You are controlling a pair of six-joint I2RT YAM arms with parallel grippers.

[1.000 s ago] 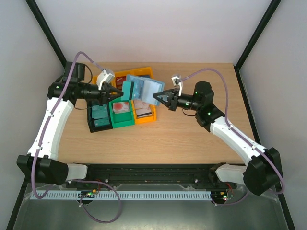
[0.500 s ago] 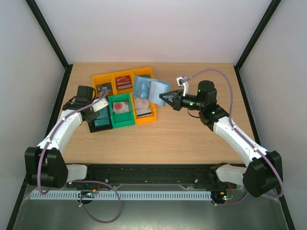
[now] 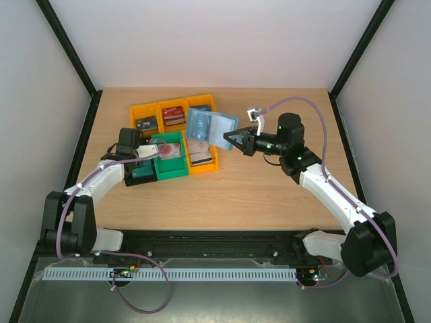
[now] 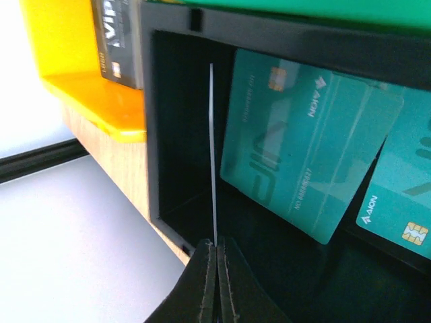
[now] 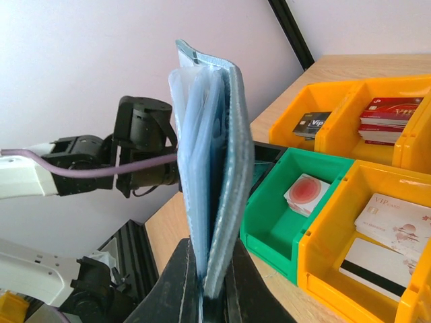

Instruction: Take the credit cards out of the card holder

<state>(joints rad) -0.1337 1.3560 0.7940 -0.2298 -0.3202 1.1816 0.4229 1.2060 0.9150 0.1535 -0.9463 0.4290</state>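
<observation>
My right gripper [image 3: 234,140] is shut on the lower edge of the teal-blue card holder [image 3: 210,124] and holds it upright in the air above the bins. In the right wrist view the card holder [image 5: 214,155] shows its pale inner sleeves fanned slightly, between my right gripper's [image 5: 210,286] jaws. My left gripper [image 3: 147,160] is over the black bin [image 3: 129,179]. In the left wrist view my left gripper [image 4: 217,245] is shut on a thin credit card [image 4: 213,148], seen edge-on and reaching into the black bin [image 4: 175,128]. Two teal cards [image 4: 303,141] lie in that bin.
A green bin [image 3: 172,169] holds a white-and-red card [image 5: 308,192]. Orange bins [image 3: 149,110] behind and to the right [image 3: 204,165] hold dark, red and white cards. The bins sit together at the table's left middle.
My left arm has pulled away from the card holder with a card and swung down and left to the black bin. My right gripper has moved the holder slightly to the right.
</observation>
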